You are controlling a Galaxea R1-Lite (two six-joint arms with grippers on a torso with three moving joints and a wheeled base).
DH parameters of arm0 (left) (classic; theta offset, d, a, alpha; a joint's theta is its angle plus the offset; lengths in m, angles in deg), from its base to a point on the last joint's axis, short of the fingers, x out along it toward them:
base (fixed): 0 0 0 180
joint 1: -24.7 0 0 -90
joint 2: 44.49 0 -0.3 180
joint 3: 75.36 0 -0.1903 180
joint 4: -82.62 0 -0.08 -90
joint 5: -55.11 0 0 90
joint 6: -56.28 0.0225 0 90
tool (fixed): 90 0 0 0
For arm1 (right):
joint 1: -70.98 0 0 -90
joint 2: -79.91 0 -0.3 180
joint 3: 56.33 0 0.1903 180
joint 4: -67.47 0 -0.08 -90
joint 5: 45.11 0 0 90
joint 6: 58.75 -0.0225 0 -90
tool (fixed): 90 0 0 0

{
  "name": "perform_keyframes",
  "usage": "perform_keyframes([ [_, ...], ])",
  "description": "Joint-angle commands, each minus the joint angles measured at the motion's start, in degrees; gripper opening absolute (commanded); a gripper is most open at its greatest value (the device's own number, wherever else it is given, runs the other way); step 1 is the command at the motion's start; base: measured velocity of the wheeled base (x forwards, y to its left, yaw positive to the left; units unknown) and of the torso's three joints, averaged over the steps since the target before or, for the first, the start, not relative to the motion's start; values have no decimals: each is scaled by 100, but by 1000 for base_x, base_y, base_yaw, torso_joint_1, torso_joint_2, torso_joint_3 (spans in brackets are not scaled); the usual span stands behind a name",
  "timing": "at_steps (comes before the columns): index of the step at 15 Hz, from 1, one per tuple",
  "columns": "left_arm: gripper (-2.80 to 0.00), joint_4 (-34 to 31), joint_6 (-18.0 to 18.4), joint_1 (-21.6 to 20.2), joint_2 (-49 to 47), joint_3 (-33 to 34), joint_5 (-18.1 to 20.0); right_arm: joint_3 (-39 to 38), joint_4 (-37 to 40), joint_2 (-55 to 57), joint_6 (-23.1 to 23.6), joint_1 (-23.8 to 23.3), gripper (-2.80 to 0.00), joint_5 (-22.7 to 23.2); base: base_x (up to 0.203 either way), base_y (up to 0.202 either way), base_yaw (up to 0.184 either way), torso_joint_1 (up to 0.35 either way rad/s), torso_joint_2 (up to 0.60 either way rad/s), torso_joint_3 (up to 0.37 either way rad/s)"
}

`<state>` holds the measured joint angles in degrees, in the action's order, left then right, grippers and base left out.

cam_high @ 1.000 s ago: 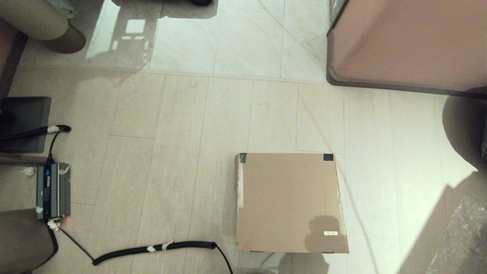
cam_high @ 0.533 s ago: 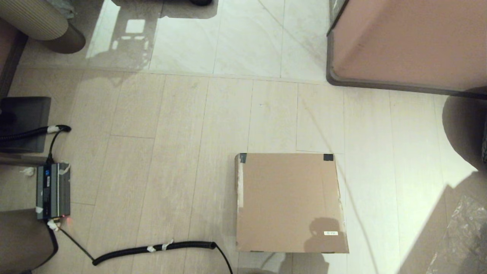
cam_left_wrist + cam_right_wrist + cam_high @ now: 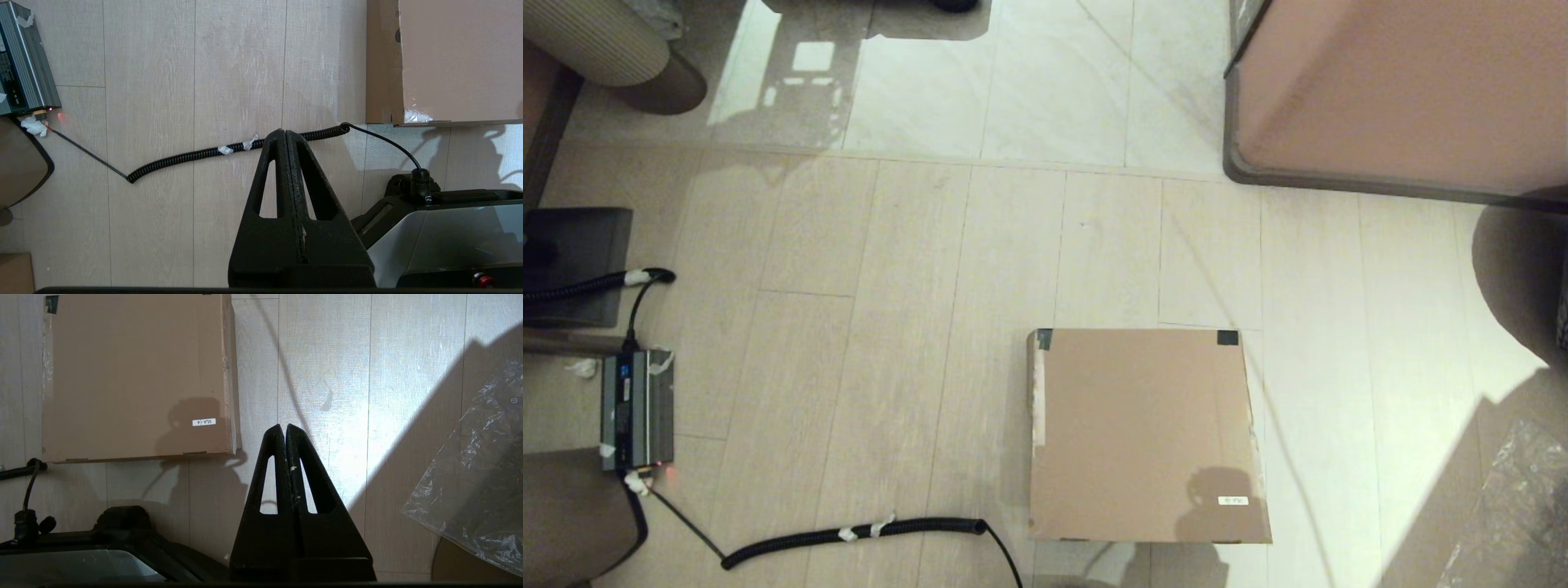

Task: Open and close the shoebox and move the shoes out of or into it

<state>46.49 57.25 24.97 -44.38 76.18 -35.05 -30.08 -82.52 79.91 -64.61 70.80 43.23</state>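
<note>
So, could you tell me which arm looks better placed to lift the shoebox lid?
Probably the right. The right gripper, shut, hangs beside the shoebox near its labelled front corner, while the left gripper is over the coiled cable.

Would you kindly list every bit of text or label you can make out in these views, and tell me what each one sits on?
"VLA-6", as best it reads: a small white label on the closed lid of the shoebox, seen upside down in the right wrist view.
White print on the grey device beside the coiled cable: too small to read.
The same label in the head view: too small to read.
No other text shows.
</note>
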Motion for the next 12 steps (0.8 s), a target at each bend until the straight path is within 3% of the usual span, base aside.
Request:
perform_keyframes([
  [1,-280,-7,0,0,-2,0,-2,1,4,9,-2,1,-280,-1,0,0,0,0,0,0],
  [12,-280,-7,0,0,-2,0,-2,1,4,9,-2,1,-280,-1,0,0,0,0,0,0],
])
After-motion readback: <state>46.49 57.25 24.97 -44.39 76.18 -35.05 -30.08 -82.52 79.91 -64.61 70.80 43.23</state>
